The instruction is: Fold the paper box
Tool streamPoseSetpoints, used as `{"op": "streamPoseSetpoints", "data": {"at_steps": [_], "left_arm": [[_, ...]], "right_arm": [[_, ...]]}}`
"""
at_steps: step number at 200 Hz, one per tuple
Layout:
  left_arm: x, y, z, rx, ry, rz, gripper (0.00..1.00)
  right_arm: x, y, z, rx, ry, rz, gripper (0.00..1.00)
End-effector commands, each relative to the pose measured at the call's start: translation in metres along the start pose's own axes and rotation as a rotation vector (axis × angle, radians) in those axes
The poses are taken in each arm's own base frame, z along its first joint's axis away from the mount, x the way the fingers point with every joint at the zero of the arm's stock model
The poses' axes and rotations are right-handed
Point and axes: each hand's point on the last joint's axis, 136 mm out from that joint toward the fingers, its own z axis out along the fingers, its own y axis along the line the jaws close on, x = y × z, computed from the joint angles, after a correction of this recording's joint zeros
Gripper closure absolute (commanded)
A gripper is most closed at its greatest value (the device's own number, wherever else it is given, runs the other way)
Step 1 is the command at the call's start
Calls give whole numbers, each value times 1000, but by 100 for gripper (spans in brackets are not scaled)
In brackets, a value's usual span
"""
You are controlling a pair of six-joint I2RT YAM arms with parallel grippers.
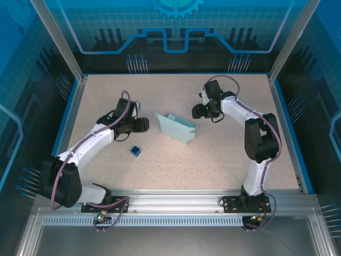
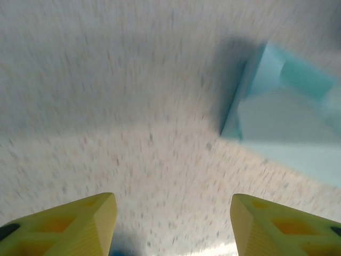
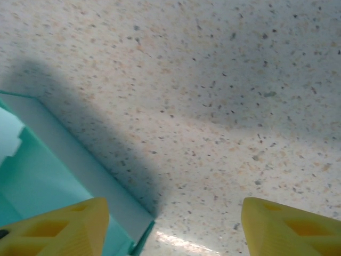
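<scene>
Probably light and flimsy, the paper box (image 1: 176, 128) looks like thin card that would crease or skid across the speckled worktop (image 1: 229, 154) if pushed, so a raised flap edge seems the best hold. It is pale light-blue and partly folded, lying mid-worktop. The left pincer (image 1: 145, 125) sits released at its 9 o'clock and the right pincer (image 1: 196, 111) released at 1 o'clock, both grasping nothing.

I see bare table (image 1: 224, 160) free along the near right and far left | paper box (image 1: 176, 128) blocks the middle, between left gripper (image 1: 146, 125) and right gripper (image 1: 195, 111) | small blue cube (image 1: 135, 151) obstructs the lane just nearside of the left gripper
</scene>
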Motion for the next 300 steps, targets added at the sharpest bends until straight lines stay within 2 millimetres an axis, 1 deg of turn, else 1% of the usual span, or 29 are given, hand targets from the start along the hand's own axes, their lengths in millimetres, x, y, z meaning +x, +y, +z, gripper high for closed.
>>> {"op": "streamPoseSetpoints", "data": {"at_steps": [1, 16, 30, 50, 64, 95, 122, 145, 166, 177, 202, 216, 231, 242, 251, 263, 282, 300], "left_arm": [[6, -27, 6, 79, -21, -23, 41], [17, -46, 18, 117, 2, -11, 41], [20, -59, 30, 149, 10, -18, 40], [16, -66, 46, 163, 2, -37, 40], [9, -69, 56, 155, -1, -31, 40], [-15, -70, 75, 120, -20, -13, 40], [-39, -66, 90, 102, -26, -18, 40], [-60, -65, 104, 104, -30, -29, 40], [-76, -68, 116, 109, -27, -20, 40], [-86, -68, 120, 114, -34, -24, 40], [-108, -60, 126, 105, -42, -31, 40], [-120, -49, 124, 80, -58, -37, 40], [-130, -30, 114, 51, -88, -63, 40], [-132, -14, 103, 16, -107, -80, 39], [-127, -2, 92, -13, -117, -92, 39], [-113, 10, 79, -36, -124, -107, 38], [-86, 20, 61, -55, -120, -122, 37], [-54, 28, 49, -64, -86, -137, 36]], "right_arm": [[11, -10, 5, 90, 61, -46, 33], [15, -13, 8, 130, 77, -70, 33], [21, -15, 10, 159, 103, -93, 33], [32, -16, 13, 172, 134, -110, 33], [38, -13, 15, 158, 150, -120, 34], [49, -6, 14, 122, 161, -129, 34], [59, 1, 11, 71, 161, -116, 35], [68, 12, 10, -3, 151, -81, 37], [76, 27, 12, -71, 140, -46, 39], [79, 36, 13, -99, 134, -34, 41], [85, 62, 15, -151, 106, -22, 44], [81, 80, 13, -200, 66, -27, 45], [77, 98, 10, -243, 32, -58, 45], [75, 106, 4, -269, 6, -80, 45], [72, 109, -2, -284, -21, -93, 44], [71, 106, -7, -272, -45, -107, 43], [66, 91, -15, -223, -64, -118, 43], [52, 74, -28, -190, -118, -131, 43]]}}
